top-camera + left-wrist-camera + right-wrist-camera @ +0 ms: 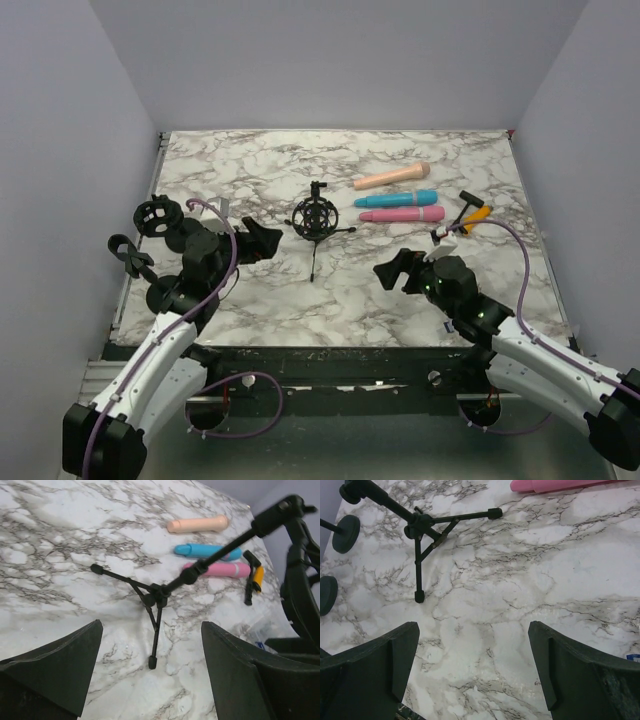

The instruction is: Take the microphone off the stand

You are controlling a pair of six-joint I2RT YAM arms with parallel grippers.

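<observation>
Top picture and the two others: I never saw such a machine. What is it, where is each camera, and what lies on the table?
These are two robot arms bolted to a marble table. The top picture looks down from above and behind them. The other two come from a camera on each wrist, showing that arm's own dark fingers. The left gripper and the right gripper are open and hold nothing. A black tripod stand is in the middle. To the right of it lie a peach microphone, a blue microphone, a pink microphone and a black-and-orange tool.
</observation>
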